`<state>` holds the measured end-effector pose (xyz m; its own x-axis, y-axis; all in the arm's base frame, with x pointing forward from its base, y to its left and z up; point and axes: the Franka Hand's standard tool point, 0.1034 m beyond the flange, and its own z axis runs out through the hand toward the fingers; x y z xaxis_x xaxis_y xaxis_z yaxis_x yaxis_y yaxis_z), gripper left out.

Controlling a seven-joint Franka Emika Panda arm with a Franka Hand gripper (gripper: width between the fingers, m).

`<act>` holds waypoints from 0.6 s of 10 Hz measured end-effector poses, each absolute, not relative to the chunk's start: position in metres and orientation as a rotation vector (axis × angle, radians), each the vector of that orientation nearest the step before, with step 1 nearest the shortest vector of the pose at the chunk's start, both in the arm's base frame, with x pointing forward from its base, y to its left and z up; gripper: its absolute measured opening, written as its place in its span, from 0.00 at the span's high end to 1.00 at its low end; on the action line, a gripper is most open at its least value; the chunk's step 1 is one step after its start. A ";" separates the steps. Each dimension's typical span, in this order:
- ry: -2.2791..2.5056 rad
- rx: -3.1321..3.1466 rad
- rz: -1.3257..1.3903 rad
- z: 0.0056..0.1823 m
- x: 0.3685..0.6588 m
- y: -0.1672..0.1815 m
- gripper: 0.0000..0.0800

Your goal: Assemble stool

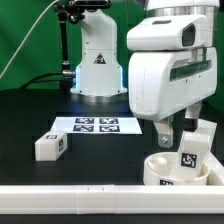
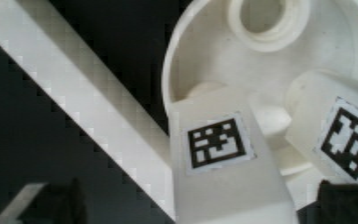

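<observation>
Clearly, with the gripper (image 1: 176, 133) spread wide above the seat (image 1: 160, 170), the upright leg (image 1: 192, 152) could be knocked over.

White seat (image 1: 165, 168), legs (image 1: 50, 146) with black-and-white tags

A marker board (image 1: 96, 124) lies flat on the black table (image 1: 30, 115), behind a white border rail (image 1: 70, 193).
</observation>
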<state>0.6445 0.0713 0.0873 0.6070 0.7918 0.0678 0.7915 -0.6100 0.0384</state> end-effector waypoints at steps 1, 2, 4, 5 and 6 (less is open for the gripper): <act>1.432 2.770 0.116 0.085 0.650 0.075 0.19; 1.417 2.776 0.122 0.085 0.654 0.076 0.19; 1.384 2.793 0.130 0.086 0.657 0.081 0.19; 1.376 2.798 0.133 0.084 0.659 0.084 0.19; 1.363 2.805 0.130 0.081 0.658 0.083 0.19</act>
